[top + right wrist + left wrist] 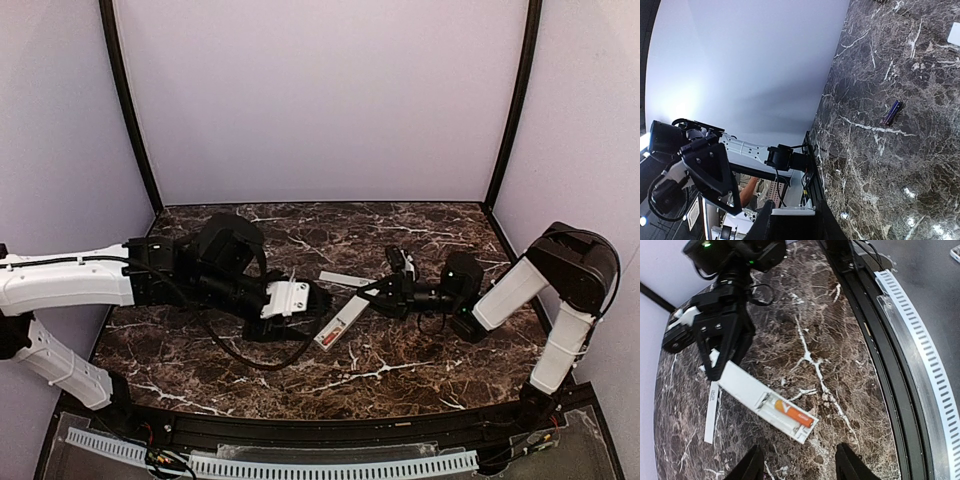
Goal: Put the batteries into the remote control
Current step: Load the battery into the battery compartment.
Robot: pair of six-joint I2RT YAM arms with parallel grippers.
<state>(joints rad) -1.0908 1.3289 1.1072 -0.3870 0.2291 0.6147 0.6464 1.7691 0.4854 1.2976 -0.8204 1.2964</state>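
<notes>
Right gripper (372,296) seems to pinch the far-right end of the remote control (340,321), held up above the middle of the table (200,362), long axis diagonal, recess end toward the near-left corner, 1 red-orange battery (792,414) seated; left gripper (799,461) spread.

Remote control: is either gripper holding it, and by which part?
The right gripper appears to clamp the remote control by the end farthest from its battery recess. The left gripper is open, holding nothing.
</notes>
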